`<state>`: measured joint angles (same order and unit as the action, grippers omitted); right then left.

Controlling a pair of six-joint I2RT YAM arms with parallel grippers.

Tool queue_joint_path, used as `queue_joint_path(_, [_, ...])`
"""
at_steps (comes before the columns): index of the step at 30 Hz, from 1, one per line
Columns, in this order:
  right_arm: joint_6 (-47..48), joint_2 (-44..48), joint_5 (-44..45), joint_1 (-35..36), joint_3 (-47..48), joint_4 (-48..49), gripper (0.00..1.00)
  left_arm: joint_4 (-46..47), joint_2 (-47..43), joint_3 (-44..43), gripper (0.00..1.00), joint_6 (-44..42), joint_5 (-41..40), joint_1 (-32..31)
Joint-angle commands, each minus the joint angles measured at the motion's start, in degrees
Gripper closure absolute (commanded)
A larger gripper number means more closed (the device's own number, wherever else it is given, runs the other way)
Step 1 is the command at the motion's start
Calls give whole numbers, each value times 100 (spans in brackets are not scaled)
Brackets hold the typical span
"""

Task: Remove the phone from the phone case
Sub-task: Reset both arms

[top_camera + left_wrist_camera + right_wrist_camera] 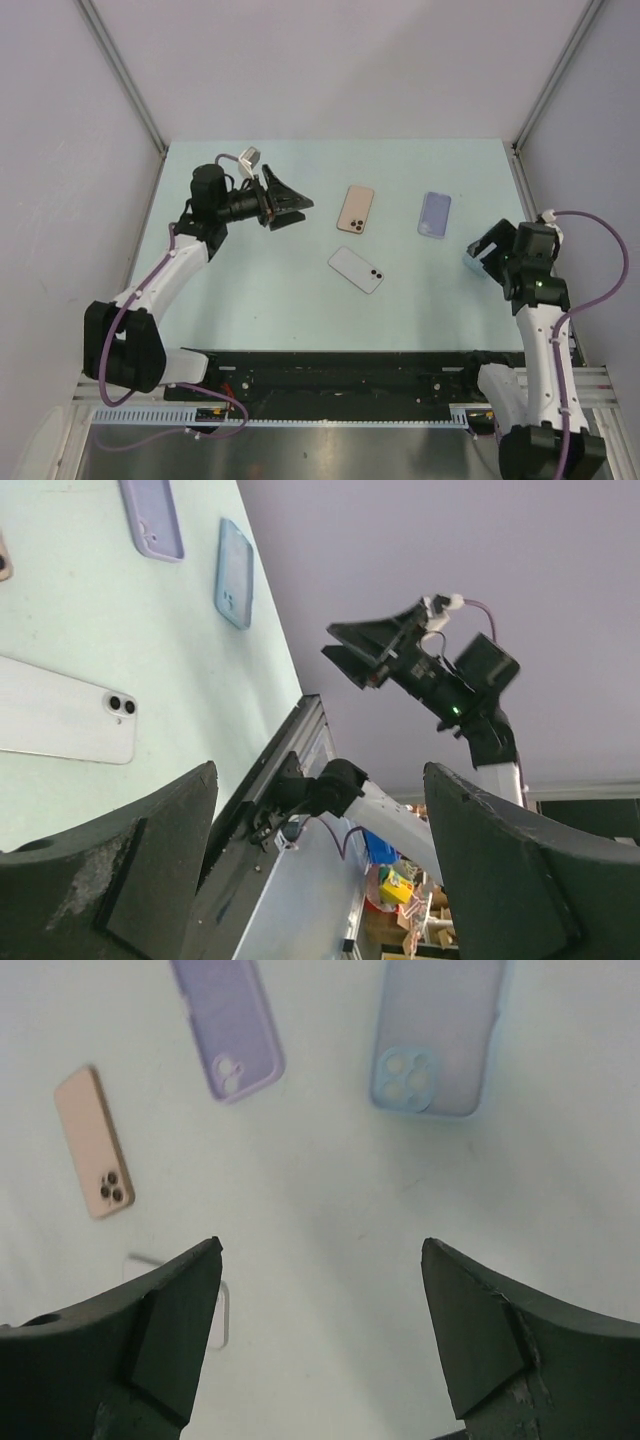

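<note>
Four flat items lie on the pale green table (250,290): a pink phone (355,210), a white phone (357,270), a purple case (434,214) and a light blue case (469,263), the phones camera side up, the cases open side up. I cannot tell which case holds a phone. My left gripper (287,206) is open and empty, raised left of the pink phone. My right gripper (487,252) is open and empty over the blue case. The right wrist view shows the purple case (227,1025), blue case (437,1035), pink phone (95,1142) and the open gripper (320,1245). The left wrist view shows the white phone (65,720) and open gripper (320,770).
Grey walls enclose the table on three sides. A black rail (340,365) runs along the near edge between the arm bases. In the left wrist view the right arm (440,670) shows beyond the table edge, with the purple case (152,518) and blue case (233,572).
</note>
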<state>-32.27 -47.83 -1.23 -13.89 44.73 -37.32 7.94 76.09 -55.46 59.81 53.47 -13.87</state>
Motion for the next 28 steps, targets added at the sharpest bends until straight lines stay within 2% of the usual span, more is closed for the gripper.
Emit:
queue_joint_path(1, [-542,476,913,1366,-87,-442,15,-721,-199,-158,12,-785,182,182])
queue_joint_path(6, [-1245,136,1608,3048,-386,-311,15,-1883,-595,-141,12,-1876,-249,262])
queue_joint_path(11, [-1782,-717,2135,4716,-448,74,16,-1981,-1472,299,12,-2210,-837,288])
queue_joint_path(18, [-2099,-1623,2127,5589,-316,910,16,-2464,-2106,439,12,-2544,-1629,306])
queue_joint_path(24, [-1941,-1923,2154,5669,-149,937,16,-2438,-2160,545,12,-2624,-1726,306])
queue_joint_path(28, [-1844,-1905,2311,5660,-26,788,16,-2543,-2108,545,12,-2606,-2085,315])
